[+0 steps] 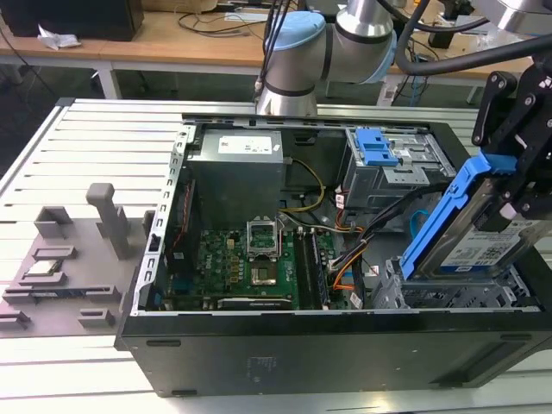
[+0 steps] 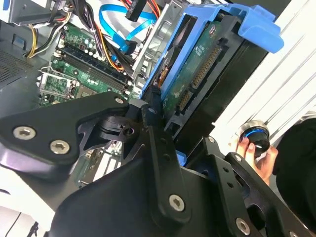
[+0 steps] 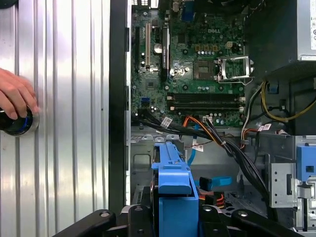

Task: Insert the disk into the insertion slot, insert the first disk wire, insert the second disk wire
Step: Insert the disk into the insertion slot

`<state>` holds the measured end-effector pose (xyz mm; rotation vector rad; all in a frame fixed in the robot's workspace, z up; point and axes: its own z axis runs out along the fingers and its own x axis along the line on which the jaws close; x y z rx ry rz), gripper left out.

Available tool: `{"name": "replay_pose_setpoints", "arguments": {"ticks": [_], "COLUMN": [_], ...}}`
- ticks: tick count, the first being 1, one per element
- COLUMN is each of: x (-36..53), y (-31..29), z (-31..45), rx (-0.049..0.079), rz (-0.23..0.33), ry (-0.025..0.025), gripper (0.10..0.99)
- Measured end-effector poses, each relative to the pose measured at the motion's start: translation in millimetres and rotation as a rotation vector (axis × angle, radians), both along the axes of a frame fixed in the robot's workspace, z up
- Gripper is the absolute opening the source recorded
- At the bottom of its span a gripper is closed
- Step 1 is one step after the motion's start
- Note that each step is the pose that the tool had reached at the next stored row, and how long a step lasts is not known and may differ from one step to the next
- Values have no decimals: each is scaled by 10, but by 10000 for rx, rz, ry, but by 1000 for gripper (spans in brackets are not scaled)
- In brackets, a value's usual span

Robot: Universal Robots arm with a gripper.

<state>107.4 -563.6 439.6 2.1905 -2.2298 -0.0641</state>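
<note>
While my gripper (image 1: 511, 181) is clamping the disk (image 1: 483, 246) by the upper end of its blue carrier (image 1: 440, 216), I am holding it tilted over the insertion slot (image 1: 431, 293), at the front corner of the open computer case (image 1: 259, 362) on the exterior view's right. The disk's long axis is running at a slant. Its upper end is sitting in my jaws, and its lower end is pointing down and toward the exterior view's left, meeting the top of the slot. I cannot tell whether that end is already sitting inside the bay. The slot is lying at the far end of the disk from me, along the disk's own length.

The disk is showing a flat silver face with a white label in the exterior view and a green circuit-board underside in the second wrist view. Its carrier is looking like glossy moulded plastic. The slot is a low cage of thin perforated sheet metal.

Both wires are lying loose inside the case: the first disk wire (image 3: 197, 123), a thin red, orange and black bundle, and the second disk wire (image 2: 113, 28), a slim light-blue flat cable curving in a loop. A person's hand (image 3: 15, 94) is resting on a round knob (image 3: 19, 122) on the ribbed table (image 3: 69, 98) outside the case.
</note>
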Motion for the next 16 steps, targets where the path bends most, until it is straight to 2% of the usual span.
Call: {"name": "replay_pose_setpoints", "arguments": {"ticks": [9, 16], "x": [11, 12], "y": [78, 79], "z": [-73, -224], "rx": [1, -1], "rz": [-1, 1], "ry": [-1, 0], "gripper": [365, 365]}}
